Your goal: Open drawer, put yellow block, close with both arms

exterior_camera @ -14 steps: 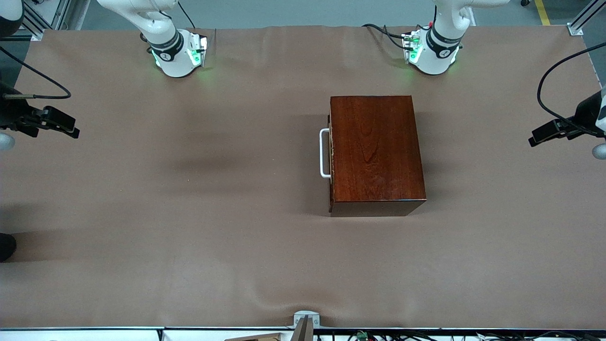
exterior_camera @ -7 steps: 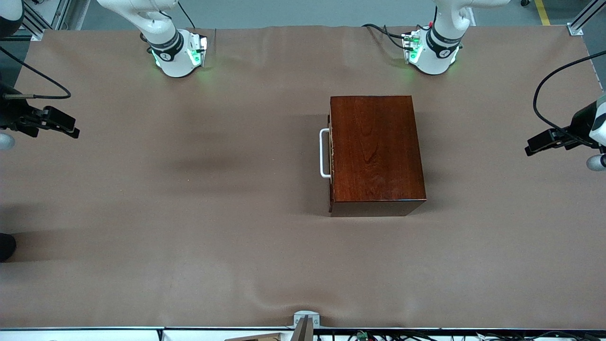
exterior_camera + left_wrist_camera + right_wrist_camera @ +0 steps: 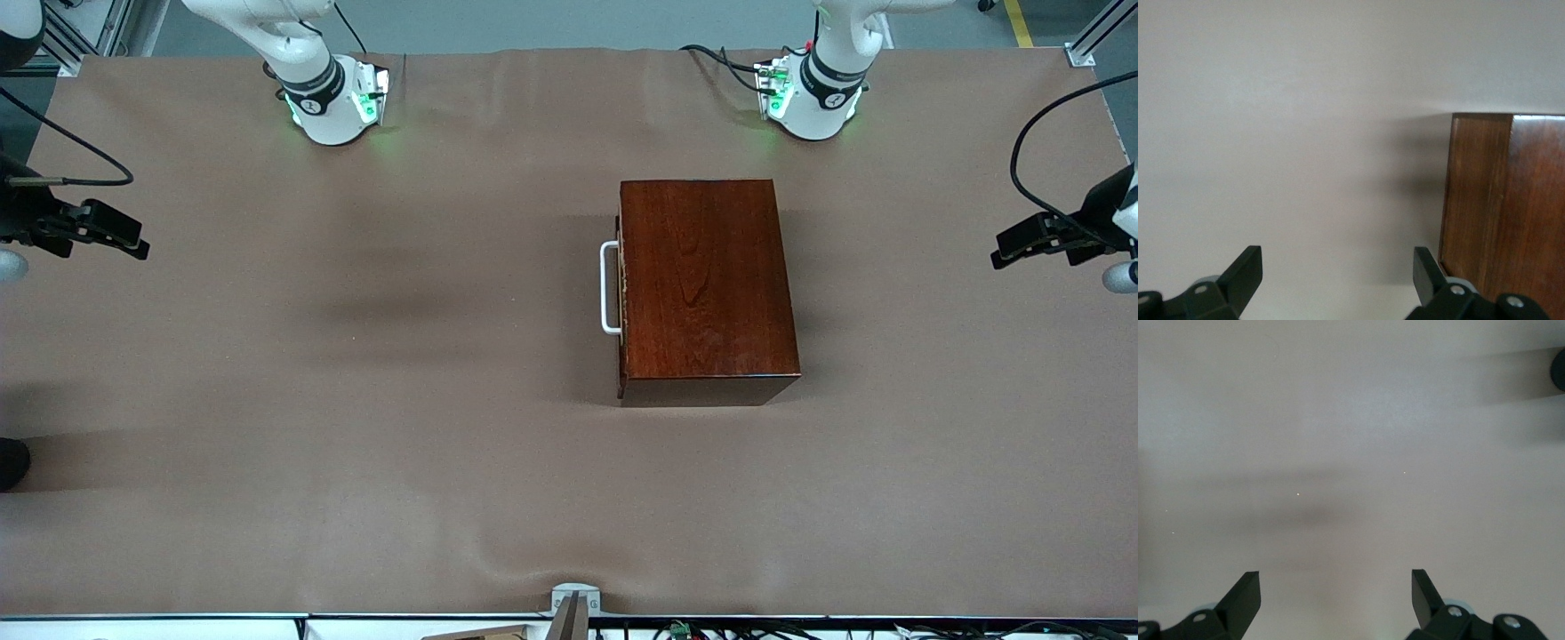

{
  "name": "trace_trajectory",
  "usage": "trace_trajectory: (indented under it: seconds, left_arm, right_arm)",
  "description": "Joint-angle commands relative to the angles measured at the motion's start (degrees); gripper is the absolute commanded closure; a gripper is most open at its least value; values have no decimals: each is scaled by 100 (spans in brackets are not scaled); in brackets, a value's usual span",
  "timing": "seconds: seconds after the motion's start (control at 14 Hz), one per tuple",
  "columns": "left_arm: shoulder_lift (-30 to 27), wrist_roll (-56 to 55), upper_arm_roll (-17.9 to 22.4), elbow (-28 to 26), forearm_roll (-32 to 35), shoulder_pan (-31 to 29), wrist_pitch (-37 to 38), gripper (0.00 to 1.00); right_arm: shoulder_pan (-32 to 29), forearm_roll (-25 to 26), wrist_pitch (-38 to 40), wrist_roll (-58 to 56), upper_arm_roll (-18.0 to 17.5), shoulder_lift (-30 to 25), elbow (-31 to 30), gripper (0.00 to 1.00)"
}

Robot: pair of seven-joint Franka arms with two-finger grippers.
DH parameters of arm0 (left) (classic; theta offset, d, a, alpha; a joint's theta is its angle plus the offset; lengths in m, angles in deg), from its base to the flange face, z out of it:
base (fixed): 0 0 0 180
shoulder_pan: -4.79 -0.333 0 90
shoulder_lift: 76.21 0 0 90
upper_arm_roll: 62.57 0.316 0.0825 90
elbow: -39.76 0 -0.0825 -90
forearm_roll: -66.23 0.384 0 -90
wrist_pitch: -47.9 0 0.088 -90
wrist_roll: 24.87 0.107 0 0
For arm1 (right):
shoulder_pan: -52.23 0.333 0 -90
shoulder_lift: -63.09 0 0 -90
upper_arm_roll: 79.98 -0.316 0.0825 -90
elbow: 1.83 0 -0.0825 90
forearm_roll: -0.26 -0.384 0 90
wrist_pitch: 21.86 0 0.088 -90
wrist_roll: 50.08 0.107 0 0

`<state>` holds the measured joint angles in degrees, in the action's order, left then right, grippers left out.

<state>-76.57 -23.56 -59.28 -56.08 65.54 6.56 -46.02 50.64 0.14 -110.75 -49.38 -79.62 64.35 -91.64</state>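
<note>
The wooden box [image 3: 707,289] sits on the bench [image 3: 356,400], at about two o'clock from its middle, its drawer [image 3: 621,289] shut, handle [image 3: 609,288] at nine o'clock.

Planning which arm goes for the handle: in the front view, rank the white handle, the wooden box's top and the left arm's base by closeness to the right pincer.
1. white handle, on the box's face toward the right arm's end.
2. wooden box's top, just past the handle.
3. left arm's base, at the table's edge.
The right pincer hangs open over the right arm's end.
</note>
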Motion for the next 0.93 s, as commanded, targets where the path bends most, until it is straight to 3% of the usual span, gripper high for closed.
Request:
trace_trajectory:
  seconds: [0.0,0.57,0.86]
  left_arm:
    - [-526,89,-328,-480,131,-134,6,0]
    - [-527,221,-644,-392,70,-2,190,0]
    - [-474,229,-698,-24,70,-10,487,0]
  right_arm:
    - [-43,-67,12,79,-35,-99,-80,0]
    - [-43,-67,12,79,-35,-99,-80,0]
    - [-43,-67,12,79,-35,-91,-80,0]
